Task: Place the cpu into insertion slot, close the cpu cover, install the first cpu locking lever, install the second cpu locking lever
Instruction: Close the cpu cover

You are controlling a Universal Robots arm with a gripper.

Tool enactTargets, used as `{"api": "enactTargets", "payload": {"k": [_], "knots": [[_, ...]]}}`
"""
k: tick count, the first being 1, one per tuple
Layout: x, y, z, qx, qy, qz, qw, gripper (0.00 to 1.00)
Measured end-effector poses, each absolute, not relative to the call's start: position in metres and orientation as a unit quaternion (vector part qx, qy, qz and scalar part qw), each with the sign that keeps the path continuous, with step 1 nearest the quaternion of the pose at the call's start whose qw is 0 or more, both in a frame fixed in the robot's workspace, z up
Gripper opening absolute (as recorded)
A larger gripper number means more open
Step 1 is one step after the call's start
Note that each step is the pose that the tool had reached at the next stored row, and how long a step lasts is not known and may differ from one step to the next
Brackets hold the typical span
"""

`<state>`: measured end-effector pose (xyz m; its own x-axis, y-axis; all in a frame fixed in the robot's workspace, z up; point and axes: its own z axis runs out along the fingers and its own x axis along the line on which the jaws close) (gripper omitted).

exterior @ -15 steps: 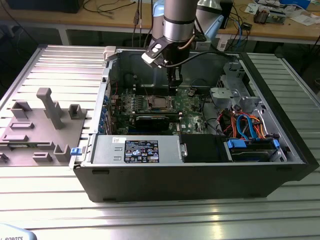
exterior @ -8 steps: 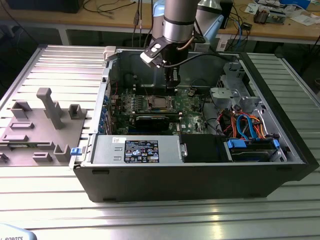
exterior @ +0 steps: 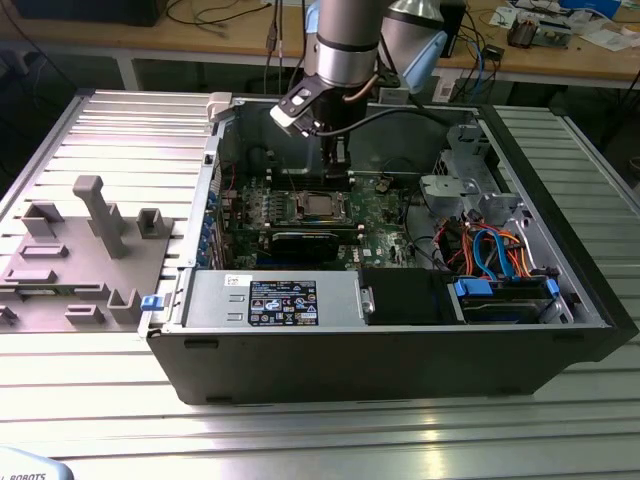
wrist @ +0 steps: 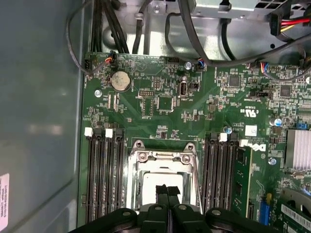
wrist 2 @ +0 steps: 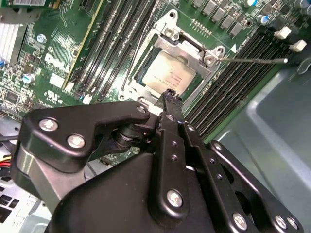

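Cpu (wrist: 148, 188), a flat square with a dull silver-grey top, sat in the insertion slot (exterior: 303, 208) amid the glossy green motherboard (wrist: 194, 111). A thin silvery cpu cover (wrist: 160, 156), a stamped frame with a square opening, lay down around it. One slim wire lever (wrist 2: 252, 60) stuck out sideways over the long black memory slots (wrist 2: 228, 82). The matte black claw (wrist: 167, 191) hung just above the chip, its two narrow fingers pressed together and gripping nothing. The open metal case (exterior: 400, 350) stood on a ribbed aluminium surface (exterior: 300, 430).
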<state>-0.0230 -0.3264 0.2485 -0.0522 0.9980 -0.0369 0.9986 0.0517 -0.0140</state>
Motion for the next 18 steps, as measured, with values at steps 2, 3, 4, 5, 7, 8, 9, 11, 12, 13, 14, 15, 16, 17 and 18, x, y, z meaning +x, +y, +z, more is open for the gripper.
{"api": "enactTargets", "payload": {"k": [2, 3, 4, 5, 7, 8, 9, 11, 12, 13, 14, 15, 16, 17, 18], "knots": [[-0.025, -0.326, 0.248, 0.688, 0.725, -0.018, 0.009, 0.11], [-0.027, -0.326, 0.247, 0.688, 0.725, -0.018, 0.009, 0.11], [-0.029, -0.326, 0.247, 0.688, 0.725, -0.018, 0.009, 0.11], [-0.030, -0.326, 0.246, 0.688, 0.725, -0.018, 0.009, 0.11], [-0.032, -0.326, 0.245, 0.688, 0.725, -0.018, 0.009, 0.11], [-0.032, -0.326, 0.245, 0.688, 0.725, -0.018, 0.009, 0.11], [-0.033, -0.326, 0.244, 0.688, 0.725, -0.018, 0.009, 0.11], [-0.034, -0.326, 0.243, 0.688, 0.725, -0.018, 0.009, 0.11], [-0.035, -0.326, 0.243, 0.688, 0.725, -0.018, 0.009, 0.11], [-0.035, -0.326, 0.242, 0.688, 0.725, -0.018, 0.009, 0.11], [-0.036, -0.326, 0.242, 0.688, 0.725, -0.018, 0.009, 0.11], [-0.036, -0.326, 0.241, 0.688, 0.725, -0.018, 0.009, 0.11], [-0.037, -0.326, 0.241, 0.688, 0.725, -0.018, 0.009, 0.11], [-0.037, -0.326, 0.240, 0.688, 0.725, -0.018, 0.009, 0.11], [-0.038, -0.326, 0.240, 0.688, 0.725, -0.018, 0.009, 0.11]]}}
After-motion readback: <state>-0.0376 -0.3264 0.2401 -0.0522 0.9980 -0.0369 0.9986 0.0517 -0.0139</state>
